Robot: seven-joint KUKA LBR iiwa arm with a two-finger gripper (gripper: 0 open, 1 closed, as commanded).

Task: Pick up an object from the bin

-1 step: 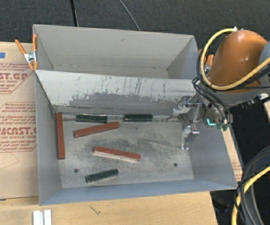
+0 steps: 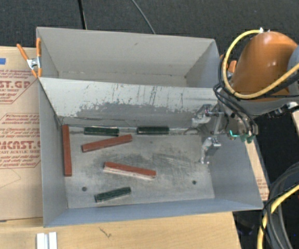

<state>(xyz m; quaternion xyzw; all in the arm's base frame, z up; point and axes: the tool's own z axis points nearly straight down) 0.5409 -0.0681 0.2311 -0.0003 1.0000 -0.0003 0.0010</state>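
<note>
My gripper (image 2: 204, 138) hangs over the bin's right side, above bare floor. Its two metal fingers (image 2: 207, 152) stand apart, open, with nothing between them. The nearest loose thing is a dark green stick (image 2: 152, 130) lying flat along the back wall, a little left of the fingers. A red-brown stick with a pale edge (image 2: 130, 170) lies slanted on the floor further left and toward the front. Neither stick touches the gripper.
A second dark green stick (image 2: 101, 131) and a red-brown stick (image 2: 107, 143) lie at the back left. Another red-brown stick (image 2: 66, 150) runs along the left wall. A short dark green stick (image 2: 112, 194) lies near the front.
</note>
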